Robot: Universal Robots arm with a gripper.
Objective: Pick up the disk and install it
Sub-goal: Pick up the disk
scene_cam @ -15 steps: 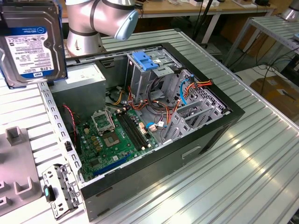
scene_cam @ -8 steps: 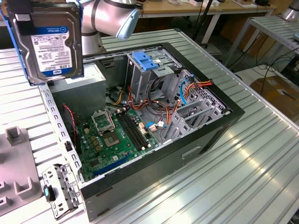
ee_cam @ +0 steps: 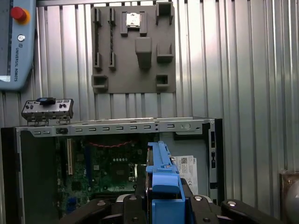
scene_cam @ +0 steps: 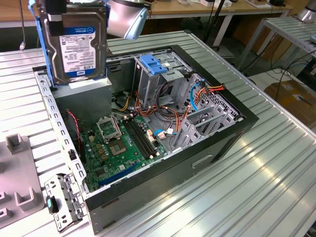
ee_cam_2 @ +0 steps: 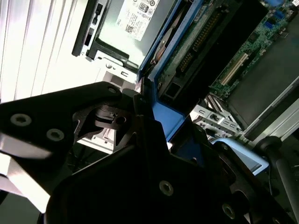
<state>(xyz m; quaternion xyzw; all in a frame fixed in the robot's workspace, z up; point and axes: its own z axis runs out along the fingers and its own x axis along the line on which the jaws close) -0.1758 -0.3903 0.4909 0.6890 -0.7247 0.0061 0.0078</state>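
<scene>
The ribbed metal table (scene_cam: 276, 163) spread beneath everything, and on it, directly below the gripper (ee_cam: 164, 201), lay the open computer case (scene_cam: 217, 148) on its side, its green motherboard (scene_cam: 123, 143) facing up. Lying this way, the case probably let the arm reach its bays from above. Farther from the gripper, across the case, stood the tall metal drive cage (scene_cam: 158, 84) topped by a blue clip (scene_cam: 154, 64). In the first wrist view a grey fixture plate (ee_cam: 133, 49) lay on the table beyond the case's far wall. The disk (scene_cam: 81, 42) hung upright in the air above the case's near end, touching nothing below it and not yet seated in any bay. In both wrist views the gripper's black fingers (ee_cam_2: 117, 121) were clamped across the disk's broad faces near its upper end, a hold that seemed chosen to leave the side rails free for sliding in. A small metal bracket (ee_cam: 46, 109) rested just outside the case wall.
</scene>
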